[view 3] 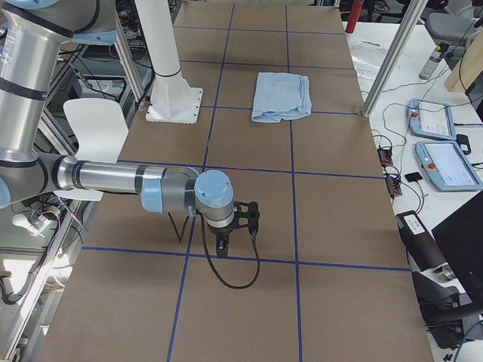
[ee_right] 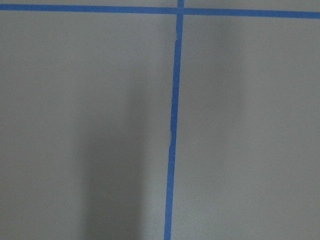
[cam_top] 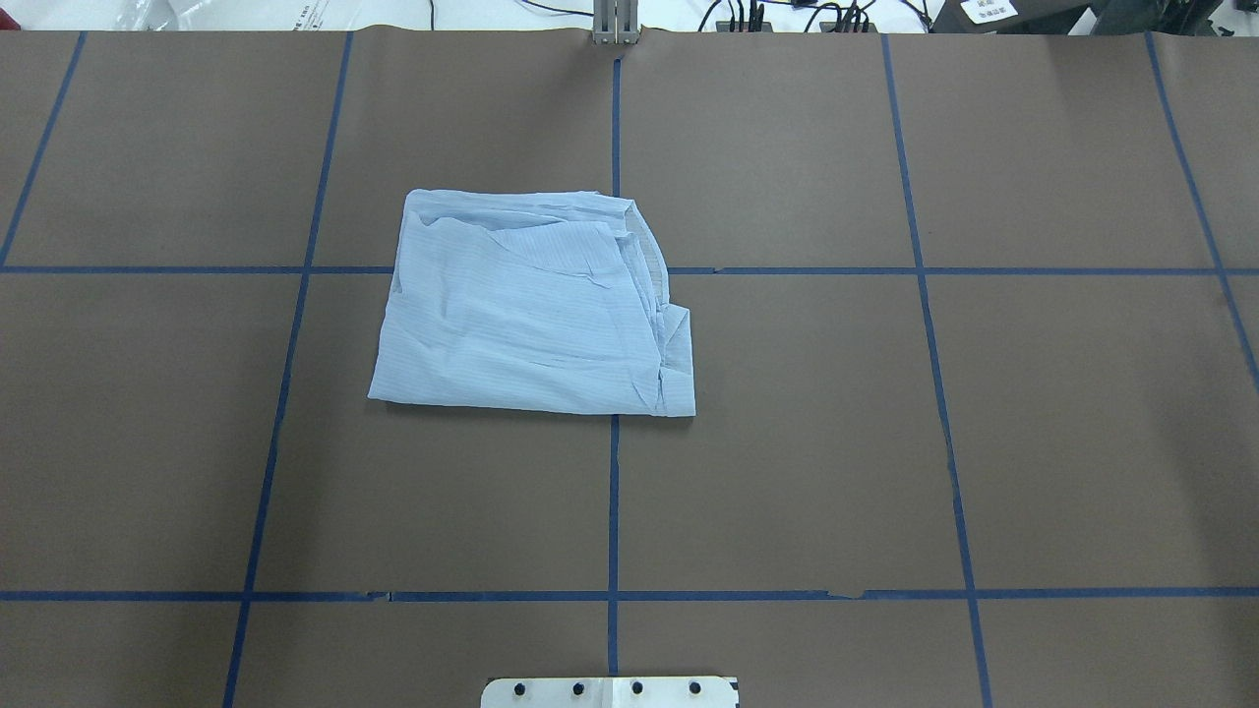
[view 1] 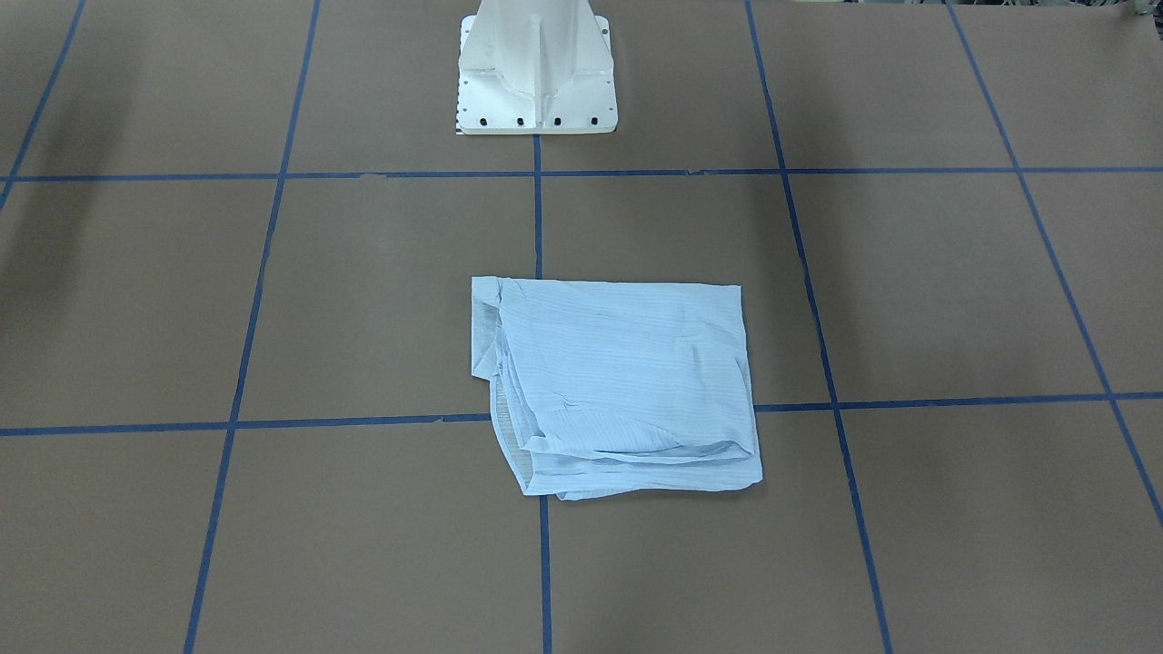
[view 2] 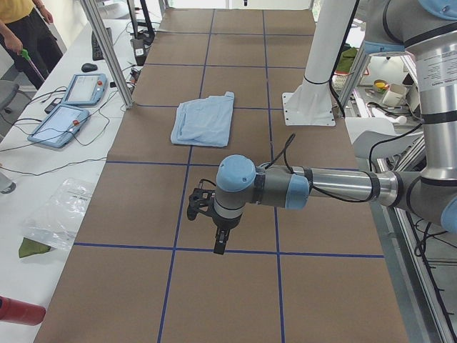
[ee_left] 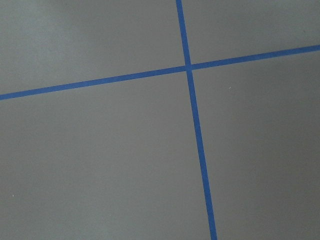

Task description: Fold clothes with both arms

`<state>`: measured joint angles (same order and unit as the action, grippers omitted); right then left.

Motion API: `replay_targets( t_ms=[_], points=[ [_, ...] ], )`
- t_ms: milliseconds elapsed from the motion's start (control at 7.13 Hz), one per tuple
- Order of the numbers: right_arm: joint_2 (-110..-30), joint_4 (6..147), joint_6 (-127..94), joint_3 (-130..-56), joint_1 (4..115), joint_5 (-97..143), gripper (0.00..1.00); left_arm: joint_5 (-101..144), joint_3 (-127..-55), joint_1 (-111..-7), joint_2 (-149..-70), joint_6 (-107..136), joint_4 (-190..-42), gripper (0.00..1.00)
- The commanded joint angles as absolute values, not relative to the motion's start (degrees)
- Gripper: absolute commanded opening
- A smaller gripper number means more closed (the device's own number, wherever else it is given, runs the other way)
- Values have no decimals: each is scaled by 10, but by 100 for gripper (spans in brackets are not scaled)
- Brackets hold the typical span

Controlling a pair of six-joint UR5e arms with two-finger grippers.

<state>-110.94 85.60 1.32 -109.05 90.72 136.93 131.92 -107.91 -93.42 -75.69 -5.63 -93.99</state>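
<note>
The light blue striped shirt [view 1: 618, 381] lies folded into a rough rectangle on the brown table, near the middle; it also shows in the overhead view [cam_top: 531, 305] and both side views [view 2: 203, 120] [view 3: 281, 96]. Neither arm touches it. The left gripper [view 2: 220, 243] hangs over the table's left end, far from the shirt, seen only in the exterior left view. The right gripper [view 3: 223, 245] hangs over the table's right end, seen in the exterior right view. I cannot tell whether either is open or shut. Both wrist views show only bare table and blue tape.
The white pedestal base [view 1: 536, 82] stands at the robot's edge of the table. Blue tape lines [cam_top: 614, 492] grid the brown surface. Two tablets [view 2: 71, 107], cables and a metal post [view 2: 107, 50] sit along the operators' side, where a person [view 2: 28, 36] stands.
</note>
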Motion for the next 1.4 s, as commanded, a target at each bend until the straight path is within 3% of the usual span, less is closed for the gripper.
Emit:
replay_targets(
  t_ms=[0,1262],
  points=[
    [-1107,857,13,-1090,907,1369,100,1320,-1078,-934,-754,-56,-941,100],
    [-1104,856,15,-1079,908,1370,100,1326,-1078,-933,-753,-57,-940,100]
  ],
)
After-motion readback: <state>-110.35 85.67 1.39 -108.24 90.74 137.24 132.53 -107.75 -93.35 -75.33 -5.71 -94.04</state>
